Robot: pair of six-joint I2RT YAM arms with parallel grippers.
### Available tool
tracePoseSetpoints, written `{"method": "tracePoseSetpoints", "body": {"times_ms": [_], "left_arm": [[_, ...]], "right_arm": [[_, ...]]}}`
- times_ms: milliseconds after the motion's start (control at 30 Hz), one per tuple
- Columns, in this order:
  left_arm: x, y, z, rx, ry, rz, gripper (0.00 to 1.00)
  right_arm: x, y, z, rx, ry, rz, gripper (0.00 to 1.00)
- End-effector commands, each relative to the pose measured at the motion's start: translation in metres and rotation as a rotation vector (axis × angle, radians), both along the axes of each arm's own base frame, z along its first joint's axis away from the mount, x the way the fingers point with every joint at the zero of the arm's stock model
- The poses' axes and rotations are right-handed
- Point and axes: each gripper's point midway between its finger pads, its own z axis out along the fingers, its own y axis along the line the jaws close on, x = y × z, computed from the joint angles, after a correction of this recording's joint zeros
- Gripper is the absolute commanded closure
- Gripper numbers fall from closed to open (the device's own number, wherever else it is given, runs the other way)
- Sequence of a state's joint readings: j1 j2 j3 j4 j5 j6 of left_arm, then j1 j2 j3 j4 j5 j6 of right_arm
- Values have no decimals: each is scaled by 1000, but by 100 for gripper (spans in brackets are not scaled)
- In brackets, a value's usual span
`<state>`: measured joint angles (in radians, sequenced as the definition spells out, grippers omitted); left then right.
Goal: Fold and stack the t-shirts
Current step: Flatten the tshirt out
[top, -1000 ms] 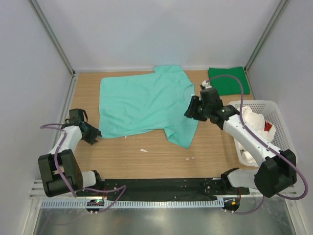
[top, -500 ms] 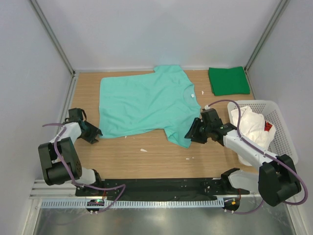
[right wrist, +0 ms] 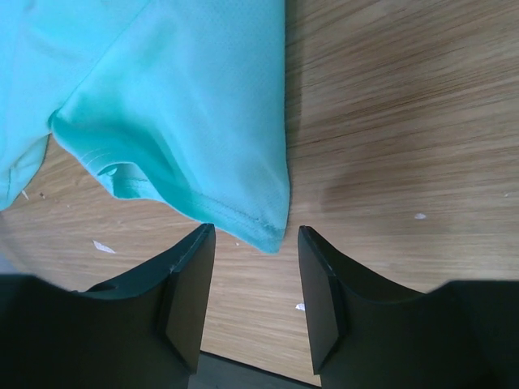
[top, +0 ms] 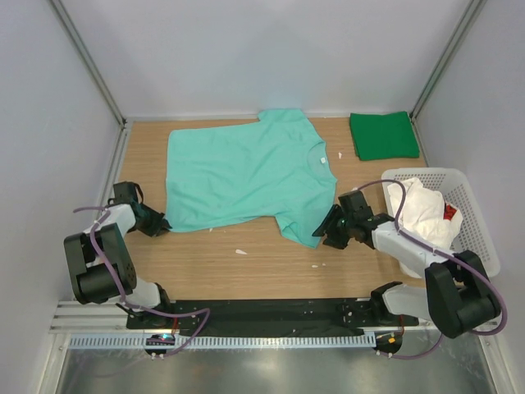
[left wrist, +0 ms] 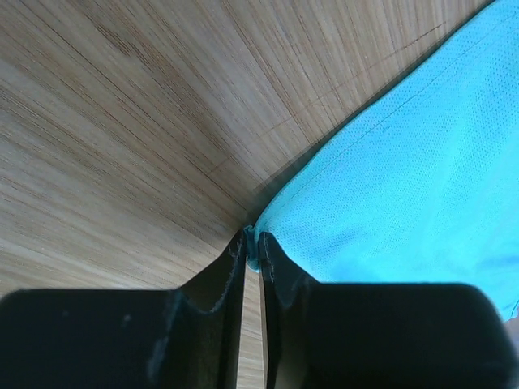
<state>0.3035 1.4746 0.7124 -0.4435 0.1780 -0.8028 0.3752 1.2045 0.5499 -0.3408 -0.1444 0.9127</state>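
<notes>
The mint shirt [top: 238,176] lies spread flat across the middle of the desk [top: 246,267], collar toward the right. The green shirt [top: 383,135] sits folded in the upper right corner, well apart from it. The white shirt [top: 422,209] is bunched inside the basket [top: 474,220] at the right edge.

The left gripper [top: 158,223] sits low at the mint shirt's lower left corner. In the left wrist view its jaws are pinched nearly together on that corner's hem.

The right gripper [top: 326,234] is down at the lower tip of the near sleeve. In the right wrist view its jaws stand wide, with the sleeve's hemmed corner between them and not gripped.
</notes>
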Motion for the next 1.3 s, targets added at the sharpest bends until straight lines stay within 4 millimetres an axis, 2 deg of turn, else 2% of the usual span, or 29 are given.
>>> {"method": "tracePoseSetpoints", "body": {"times_ms": [0,300,467,533,633,700,767,833,867,900,967,1000,1100,1267], "left_arm": [[-22,3,-19,20,74,-6,87],[-26,-2,-15,6,64,-37,95],[-24,-2,-13,4,50,-41,99],[-23,-4,-11,-8,42,-47,100],[-23,-5,-10,-13,37,-46,100],[-23,-5,-9,-11,35,-46,100],[-23,-5,-9,-7,32,-45,100],[-25,-5,-6,-5,34,-39,100],[-26,-4,-5,0,38,-37,100],[-29,-4,-2,1,42,-28,100],[-36,-2,0,20,62,-14,100],[-40,-2,-1,26,65,-6,100],[-44,-2,0,34,46,21,100],[-46,-8,-4,-1,44,16,100]], "right_arm": [[11,3,-4,23,-9,-41,50],[-10,1,-14,39,83,-79,52],[-11,7,-26,80,116,-103,54],[-11,8,-29,85,129,-111,62],[-11,8,-32,90,134,-122,67],[-14,6,-33,82,138,-122,80],[-22,6,-33,79,158,-94,98],[-33,0,-29,26,168,-24,99],[-54,-12,-31,-30,240,-5,99],[-58,-17,-20,-46,203,23,99],[-71,-34,-16,-87,216,25,99],[-66,-37,-9,-86,192,28,99],[-85,-34,-17,-74,265,113,99],[-92,-38,-30,-84,288,164,99]]}}
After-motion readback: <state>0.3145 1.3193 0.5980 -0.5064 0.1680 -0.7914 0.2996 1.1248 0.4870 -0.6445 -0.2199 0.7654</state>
